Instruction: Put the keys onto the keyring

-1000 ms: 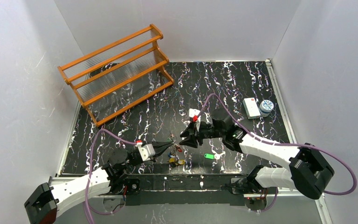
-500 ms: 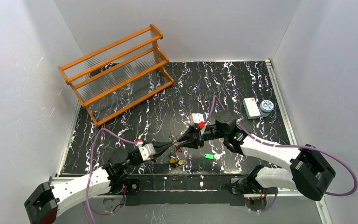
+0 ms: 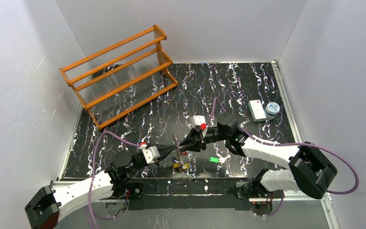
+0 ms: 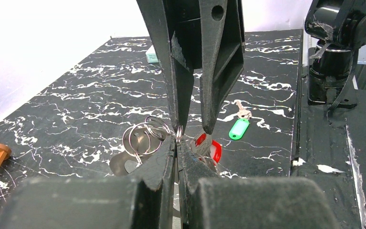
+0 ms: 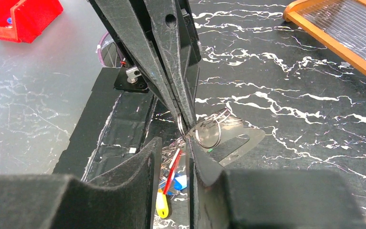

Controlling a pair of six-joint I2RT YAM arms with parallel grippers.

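My left gripper (image 3: pixel 174 149) is shut on the thin metal keyring (image 4: pixel 178 135), held edge-on above the table, with more rings (image 4: pixel 145 136) and a flat metal tag (image 4: pixel 124 164) hanging on it. The red key tag (image 4: pixel 209 149), the blue one (image 5: pixel 180 181) and the yellow one (image 3: pixel 181 165) hang or lie just below it. My right gripper (image 3: pixel 184 146) meets it tip to tip, jaws open a narrow gap either side of the keyring (image 5: pixel 181 125) and the red tag (image 5: pixel 174 164). A green-tagged key (image 3: pixel 213 160) lies alone on the table to the right.
An orange wooden rack (image 3: pixel 119 71) stands at the back left. A white rectangular box (image 3: pixel 257 109) and a round blue-white container (image 3: pixel 272 109) sit at the right edge. The black base rail (image 3: pixel 190 186) runs along the near edge.
My right gripper has moved left and slightly up to the keyring, and its jaws have narrowed. My left gripper has kept its hold almost in place.
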